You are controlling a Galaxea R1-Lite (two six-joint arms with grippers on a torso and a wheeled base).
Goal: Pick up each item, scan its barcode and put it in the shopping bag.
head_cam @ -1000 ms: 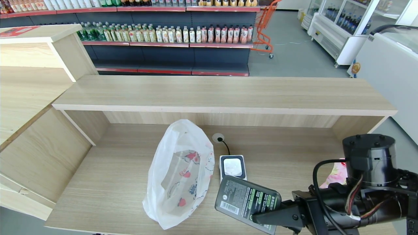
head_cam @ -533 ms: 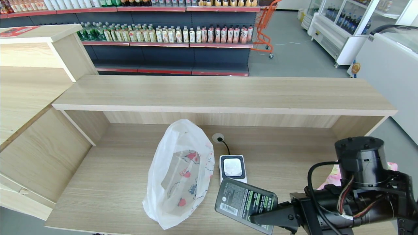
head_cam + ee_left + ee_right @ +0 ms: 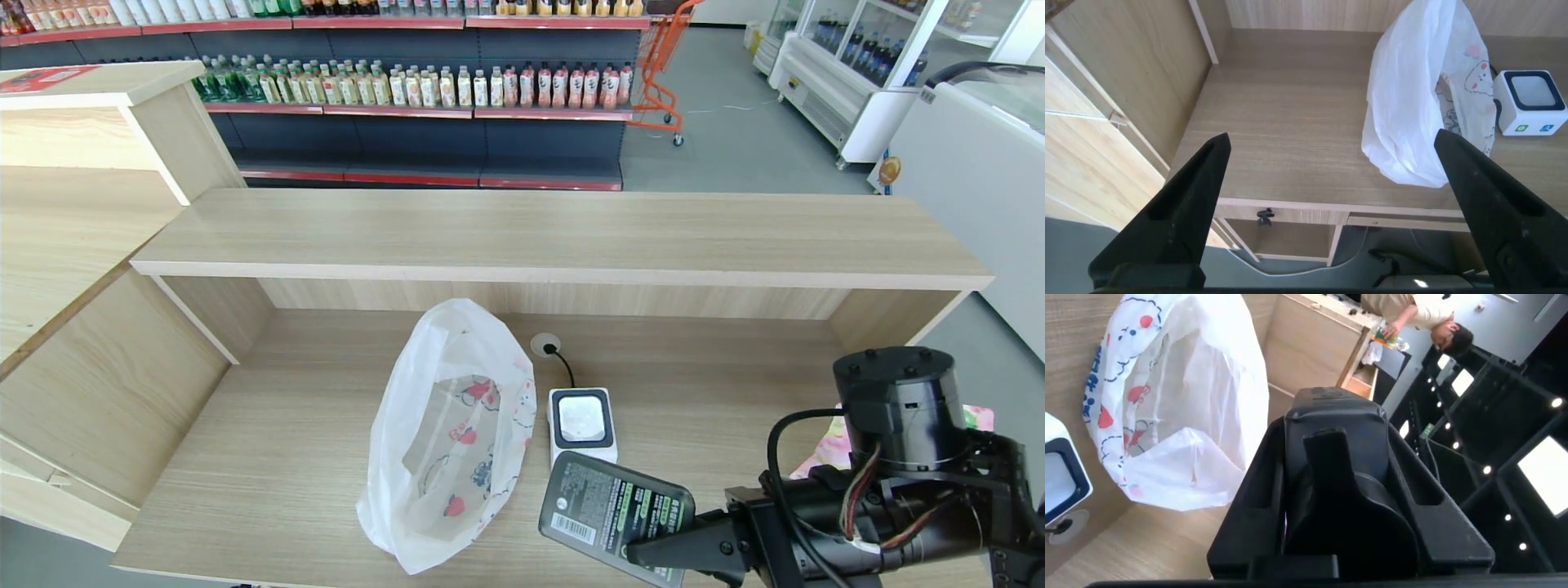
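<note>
I'm holding the dark pack (image 3: 614,516) in the right gripper (image 3: 642,554) - fingers pinched on its near right end, one dark finger (image 3: 686,541) lying across that corner. The pack is flat and tilted, off the counter, with the label side and its white barcode facing up toward the head camera. In the head view it hangs over the front part of the counter (image 3: 718,384), its far edge overlapping the scanner's near edge. I can't tell how high it is above the scanner.

The scanner (image 3: 582,418) is a small white box with a black-rimmed window facing up. It stands just right of the shopping bag, and its cable runs back to a round port (image 3: 545,344) in the counter top.

The shopping bag (image 3: 445,433) is white thin plastic with red and blue cartoon print. It stands slumped with its mouth open upward, and it is left of the pack and apart from it.

The right wrist view has the bag (image 3: 1184,400) and a corner of the scanner (image 3: 1061,486) past the dark gripper body.

A pink flowered item (image 3: 833,445) lies on the counter behind the right arm, mostly hidden.

The left gripper (image 3: 1333,143) is near the counter's front left, fingers spread wide and gripping nothing - bag (image 3: 1421,98) and scanner (image 3: 1533,102) lie beyond it.
</note>
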